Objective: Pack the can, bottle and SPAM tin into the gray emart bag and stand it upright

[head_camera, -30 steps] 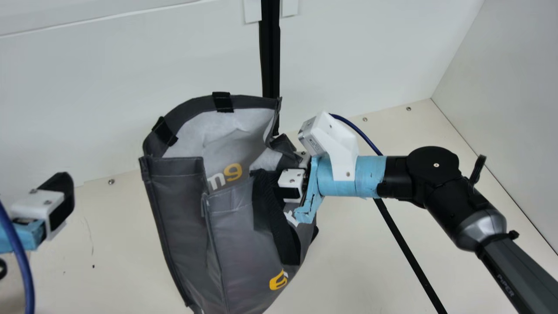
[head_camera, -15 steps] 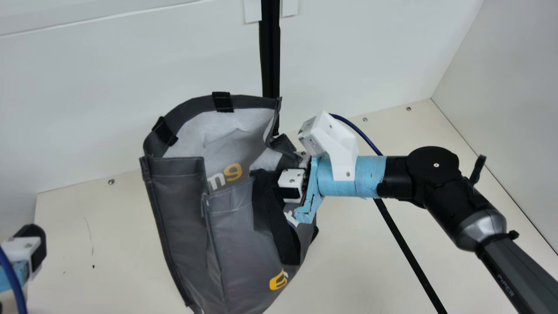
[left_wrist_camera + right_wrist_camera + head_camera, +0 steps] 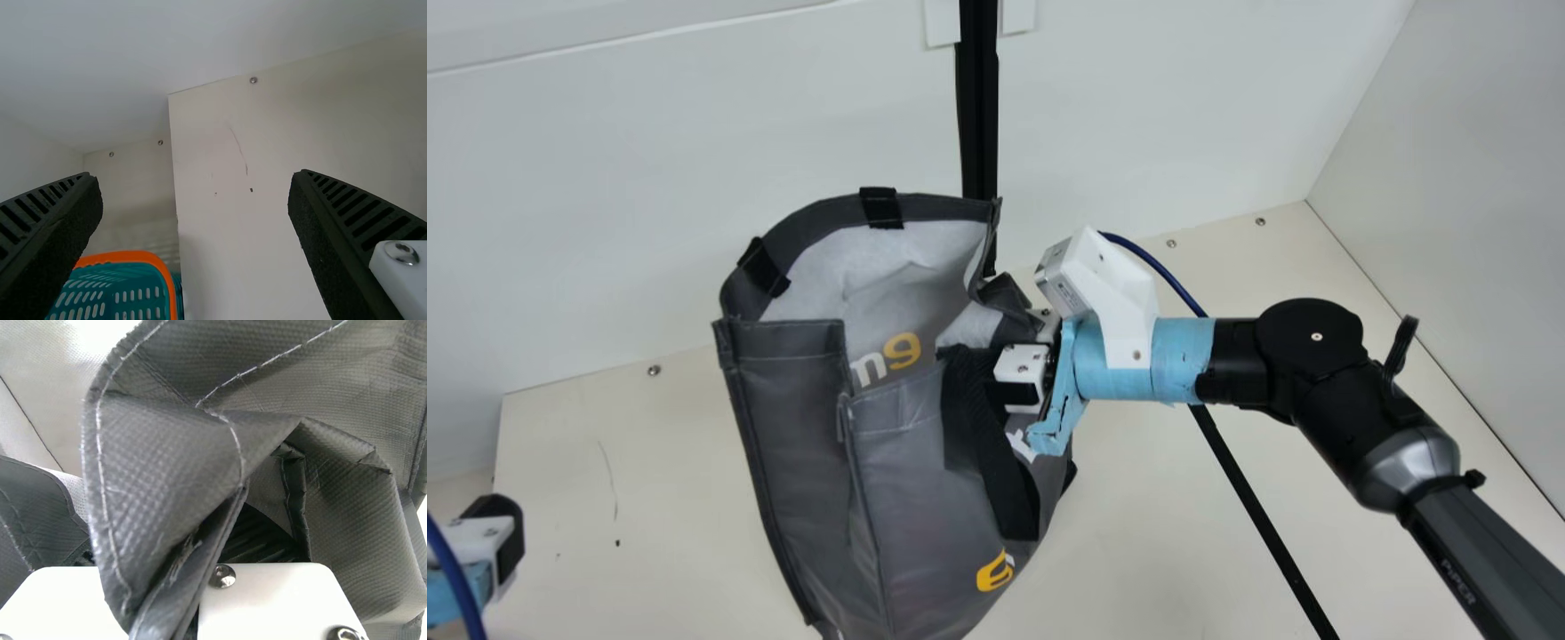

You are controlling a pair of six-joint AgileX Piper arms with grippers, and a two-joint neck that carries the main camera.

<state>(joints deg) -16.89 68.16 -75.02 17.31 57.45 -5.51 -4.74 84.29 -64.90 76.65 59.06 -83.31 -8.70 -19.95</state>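
The gray emart bag (image 3: 800,444) is mid-view with its mouth up and spread wide, its pale lining showing; its lower inside is hidden. At the bag's right upper side, my right gripper (image 3: 1024,351) is shut on the bag's folded edge beside a black handle. Gray fabric of the bag (image 3: 153,453) is bunched between the fingers at my right gripper (image 3: 200,547) in the right wrist view. My left gripper (image 3: 505,538) is at the lower left edge, well apart from the bag. In the left wrist view my left gripper (image 3: 197,183) stands open with nothing between its fingers.
A teal basket with an orange rim (image 3: 133,256) lies past one left finger in the left wrist view. White walls enclose the cream table (image 3: 649,498); a black post (image 3: 978,107) rises behind the bag. A black strip (image 3: 1263,516) runs along the table under the right arm.
My left gripper has moved left and down in the main view, farther from the bag. The right arm and the bag have kept practically still.
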